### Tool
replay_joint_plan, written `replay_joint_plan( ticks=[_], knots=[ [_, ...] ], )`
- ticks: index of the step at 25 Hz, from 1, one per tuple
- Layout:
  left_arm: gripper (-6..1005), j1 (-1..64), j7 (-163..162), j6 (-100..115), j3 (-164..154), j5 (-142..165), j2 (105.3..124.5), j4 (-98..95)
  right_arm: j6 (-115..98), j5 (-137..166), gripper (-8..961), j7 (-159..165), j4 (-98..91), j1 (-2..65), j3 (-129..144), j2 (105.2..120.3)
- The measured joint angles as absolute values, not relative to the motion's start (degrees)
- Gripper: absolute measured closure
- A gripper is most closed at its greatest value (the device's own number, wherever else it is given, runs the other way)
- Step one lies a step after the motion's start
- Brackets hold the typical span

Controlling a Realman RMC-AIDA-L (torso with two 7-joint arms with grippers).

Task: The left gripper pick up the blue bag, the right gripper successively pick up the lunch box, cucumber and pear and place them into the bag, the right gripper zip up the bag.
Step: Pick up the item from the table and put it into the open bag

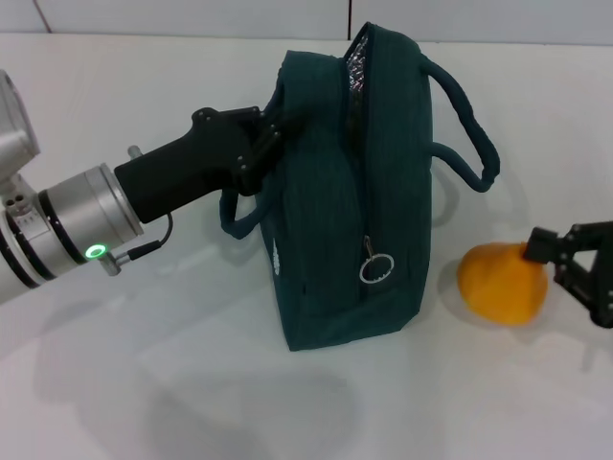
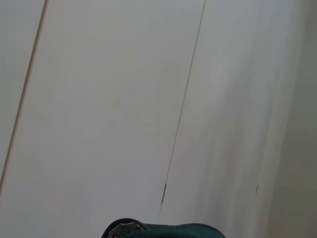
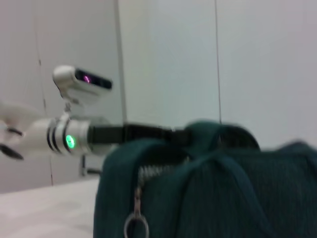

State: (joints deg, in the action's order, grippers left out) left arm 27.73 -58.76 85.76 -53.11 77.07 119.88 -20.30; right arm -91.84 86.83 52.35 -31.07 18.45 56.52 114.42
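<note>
Now our left gripper, jaws clamped on the blue bag at center surface, props it upright while our right gripper at four o'clock, jaws nearly shut, grips the pear.

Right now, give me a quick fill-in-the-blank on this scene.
1. The left gripper has its jaws at the blue bag's ____ handle.
2. The right gripper touches the ____.
3. A silver ____ hangs from the zipper.
4. The bag's top is ____.

Answers: left; pear; ring; open
</note>
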Motion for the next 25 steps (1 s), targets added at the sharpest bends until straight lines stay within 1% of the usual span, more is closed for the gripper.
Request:
replay_joint_plan(
  ticks=[5, 10, 13, 18, 24, 25],
  knots=[
    [958, 27.0, -55.9, 88.8, -53.3, 75.3, 119.88, -20.2, -98.7, 86.4, 920, 50.3, -31.0, 18.7, 50.6, 114.85],
    [958, 26.9, -55.6, 89.3, -53.3, 74.7, 119.88, -19.9, -103.0, 79.7, 920, 49.3, -30.9, 20.5, 50.5, 115.14],
    [958, 26.9, -55.6, 89.3, -53.4, 74.7, 119.88, -19.9, -104.5, 76.2, 921, 49.3, -30.4, 23.5, 50.5, 115.36],
    [958, 26.9, -55.5, 89.6, -53.3, 74.7, 119.95, -19.9, -104.6, 71.8, 921, 49.9, -27.9, 30.2, 50.5, 115.94],
    [958, 27.0, -55.3, 91.2, -53.4, 74.7, 120.06, -19.7, -98.0, 70.7, 920, 54.1, -24.3, 39.6, 52.1, 115.99],
    [958, 27.1, -55.2, 91.2, -53.4, 74.8, 120.06, -19.7, -98.0, 70.7, 920, 54.1, -24.3, 39.6, 52.1, 115.99]
  ],
)
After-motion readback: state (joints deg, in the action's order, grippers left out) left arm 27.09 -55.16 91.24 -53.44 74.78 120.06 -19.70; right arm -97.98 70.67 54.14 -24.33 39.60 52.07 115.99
